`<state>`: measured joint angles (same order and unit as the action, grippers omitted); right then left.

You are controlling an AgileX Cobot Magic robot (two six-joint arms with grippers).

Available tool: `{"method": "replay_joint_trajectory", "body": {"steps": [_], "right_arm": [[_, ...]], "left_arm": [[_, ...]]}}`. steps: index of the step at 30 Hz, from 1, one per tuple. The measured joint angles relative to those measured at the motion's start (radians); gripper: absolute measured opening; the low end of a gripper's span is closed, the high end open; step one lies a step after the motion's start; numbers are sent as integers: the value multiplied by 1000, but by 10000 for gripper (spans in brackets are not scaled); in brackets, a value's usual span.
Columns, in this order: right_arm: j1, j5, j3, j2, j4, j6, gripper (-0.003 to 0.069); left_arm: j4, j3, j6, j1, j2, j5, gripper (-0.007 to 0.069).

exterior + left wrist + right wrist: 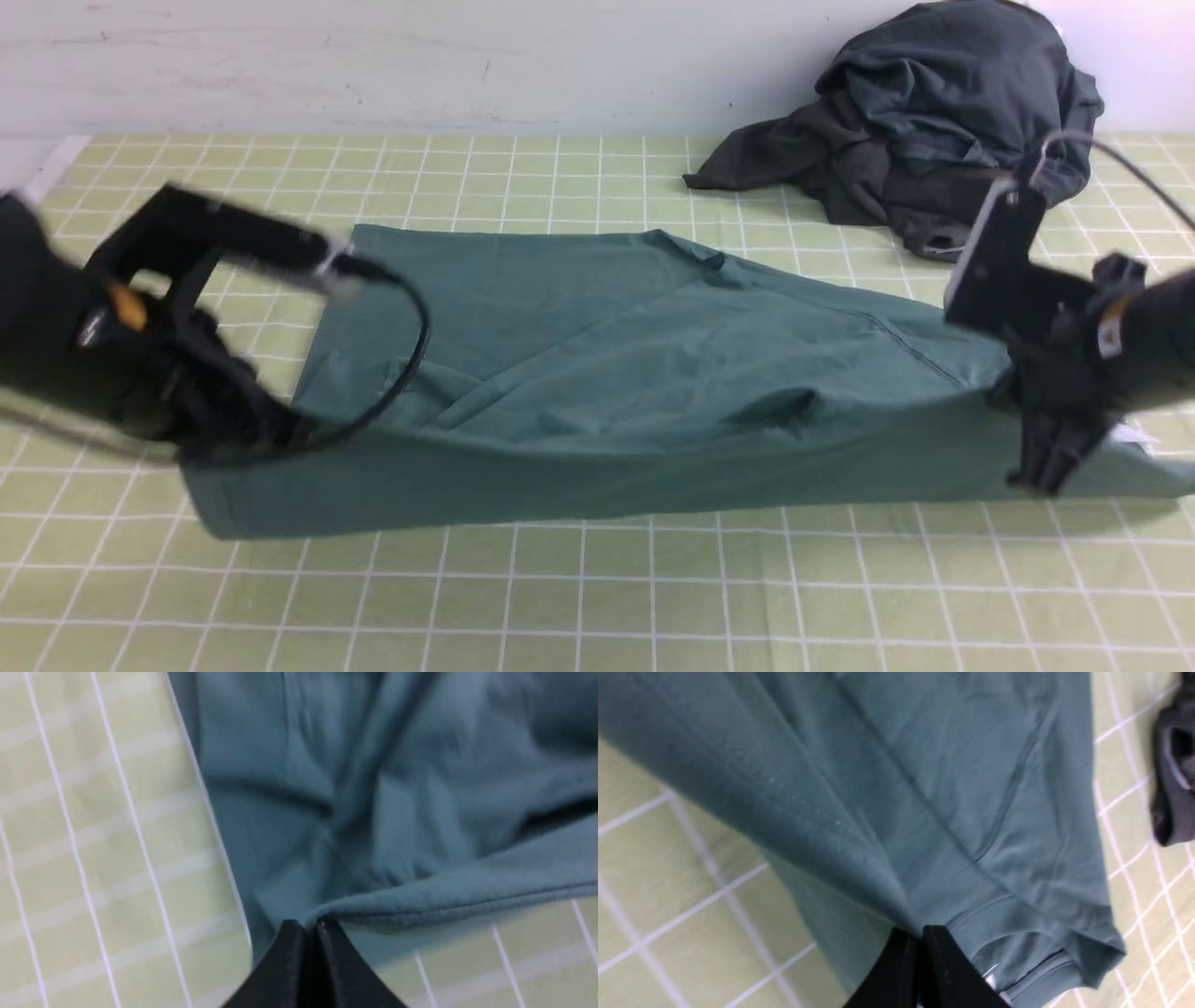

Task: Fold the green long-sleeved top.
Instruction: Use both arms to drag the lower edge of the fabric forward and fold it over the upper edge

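Pinching green long-sleeved top (597,373) by its ends (arms low, spread wide): left fingers (290,963), right fingers (944,963).

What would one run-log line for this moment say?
green top: near edge held up between hands | left hand: shut on it | right hand: shut on it | dark clothes: far right

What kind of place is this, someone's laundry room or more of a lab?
Probably a robot test bench, not a home: a green grid mat underneath, a bare white wall, and the left gripper and right gripper pinching the green top.
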<state>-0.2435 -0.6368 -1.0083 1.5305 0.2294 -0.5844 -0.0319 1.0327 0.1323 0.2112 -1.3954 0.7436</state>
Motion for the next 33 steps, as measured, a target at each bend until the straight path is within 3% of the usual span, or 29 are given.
{"method": "replay_joint_trajectory", "body": {"steps": [6,18,25,33], "right_arm": [[23,7,-208,180,3,28,-3],[105,4,-524,486,6,98,-3],[122,13,-655,634,11,157,-3],[122,27,-761,744,3,168,-3]], "left_arm": [[-35,336,-2,0,-304,-59,6],[-140,923,-28,-1,-803,-29,6],[-160,1108,-132,-41,-974,-38,6],[-155,1162,-145,-86,-1061,-57,7]]}}
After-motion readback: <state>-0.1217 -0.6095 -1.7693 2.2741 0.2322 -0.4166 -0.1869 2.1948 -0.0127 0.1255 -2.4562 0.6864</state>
